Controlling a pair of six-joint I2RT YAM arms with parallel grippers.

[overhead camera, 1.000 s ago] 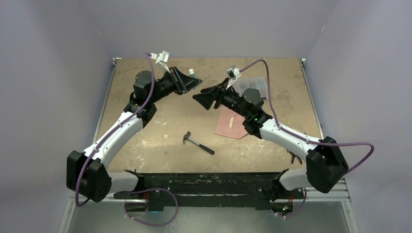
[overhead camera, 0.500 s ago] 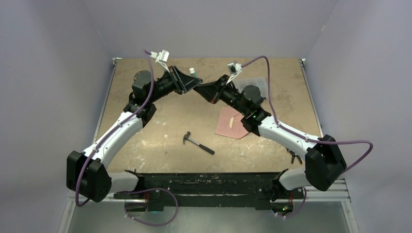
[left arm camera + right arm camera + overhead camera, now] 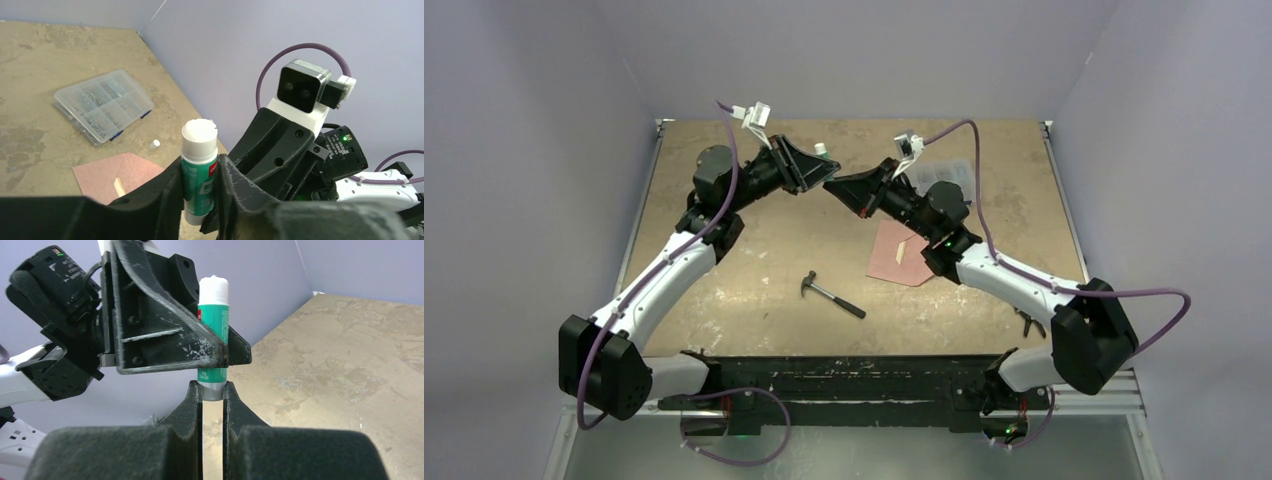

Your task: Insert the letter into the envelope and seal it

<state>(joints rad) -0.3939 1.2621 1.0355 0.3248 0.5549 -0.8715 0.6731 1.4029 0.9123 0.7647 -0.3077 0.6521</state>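
Note:
A green glue stick [image 3: 199,145] with bare white glue showing at its top is held upright above the table, my left gripper [image 3: 200,167] shut round its body. My right gripper [image 3: 213,388] meets it from below, shut on the stick's grey base knob [image 3: 213,391]. From above, both grippers [image 3: 822,165] [image 3: 834,185] meet tip to tip over the far middle of the table. The pink envelope [image 3: 899,255] lies flat on the table under the right arm, a small cream strip on it. The letter does not show as a separate sheet.
A hammer [image 3: 832,296] lies in front of the envelope, toward the table's middle. A clear plastic parts box [image 3: 102,112] sits at the back right. A small white cap [image 3: 155,144] rests on the table between the box and the envelope [image 3: 115,172].
My right gripper has shut on the glue stick's base. The left gripper has stayed put, holding the stick.

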